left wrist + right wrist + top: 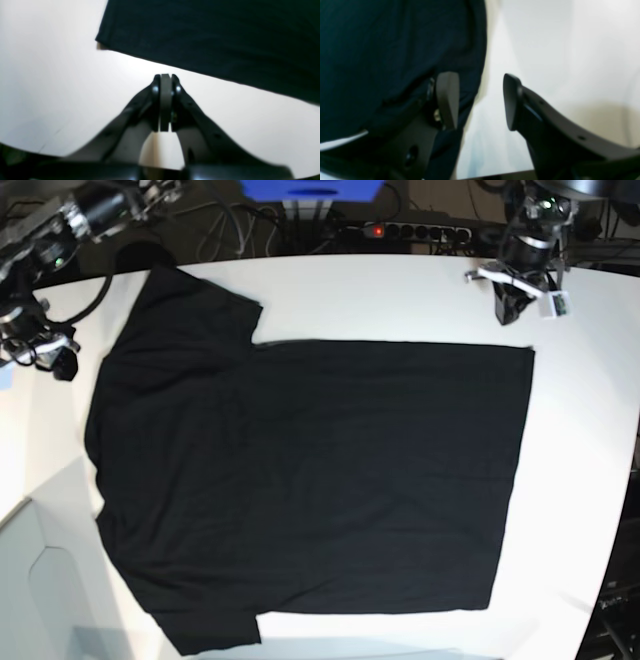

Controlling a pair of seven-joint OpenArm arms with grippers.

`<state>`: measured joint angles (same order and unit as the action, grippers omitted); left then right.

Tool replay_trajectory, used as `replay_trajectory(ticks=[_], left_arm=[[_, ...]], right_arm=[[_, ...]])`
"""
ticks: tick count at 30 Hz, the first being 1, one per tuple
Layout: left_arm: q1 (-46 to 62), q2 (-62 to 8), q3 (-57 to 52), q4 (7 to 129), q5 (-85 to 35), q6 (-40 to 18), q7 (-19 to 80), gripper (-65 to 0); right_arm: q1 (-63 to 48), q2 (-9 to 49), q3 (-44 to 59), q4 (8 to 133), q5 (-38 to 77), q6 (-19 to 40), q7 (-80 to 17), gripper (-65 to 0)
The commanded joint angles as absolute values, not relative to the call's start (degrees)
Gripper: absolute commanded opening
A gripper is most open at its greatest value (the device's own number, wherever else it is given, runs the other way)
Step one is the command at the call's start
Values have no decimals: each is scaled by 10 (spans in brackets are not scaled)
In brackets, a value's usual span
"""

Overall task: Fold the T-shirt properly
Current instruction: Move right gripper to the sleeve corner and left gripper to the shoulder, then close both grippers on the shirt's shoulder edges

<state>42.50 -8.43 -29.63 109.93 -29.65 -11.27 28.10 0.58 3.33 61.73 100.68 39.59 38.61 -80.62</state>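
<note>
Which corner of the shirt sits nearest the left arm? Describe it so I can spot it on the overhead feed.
Start at the white table, most of it covered by the black T-shirt lying flat. Follow the shirt's straight hem edge toward the power strip side. The corner there lies just below the left gripper; unlike the sleeve end, it is a clean square corner.

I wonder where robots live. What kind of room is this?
Probably a robot lab or workshop: a white table with a black T-shirt spread flat, two robot arms at its far corners, and a power strip with tangled cables behind.
</note>
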Motion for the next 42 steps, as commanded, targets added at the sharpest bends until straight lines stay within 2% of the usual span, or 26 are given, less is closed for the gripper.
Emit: replay_trajectory(ticks=[1, 5, 8, 17, 26, 40, 42], left_arm=[[418, -80, -307, 1107, -299, -123, 284, -650], [393, -63, -334, 1107, -298, -137, 329, -650], [385, -60, -338, 1106, -298, -137, 343, -650], [385, -59, -337, 1106, -298, -135, 342, -650], [389, -59, -335, 1106, -298, -135, 342, -650], [393, -58, -335, 1105, -298, -135, 343, -650], [393, -58, -335, 1105, -298, -135, 343, -650]], right_arm=[[11, 43, 622, 982, 402, 400, -800, -352], [15, 54, 646, 871, 405, 400, -800, -354], [15, 53, 655, 836, 407, 400, -800, -355], [20, 36, 652, 827, 428, 400, -800, -355], [37, 32, 651, 747, 428, 400, -800, -355], [45, 29, 651, 744, 428, 400, -800, -357], [45, 29, 651, 744, 428, 400, -800, -375]])
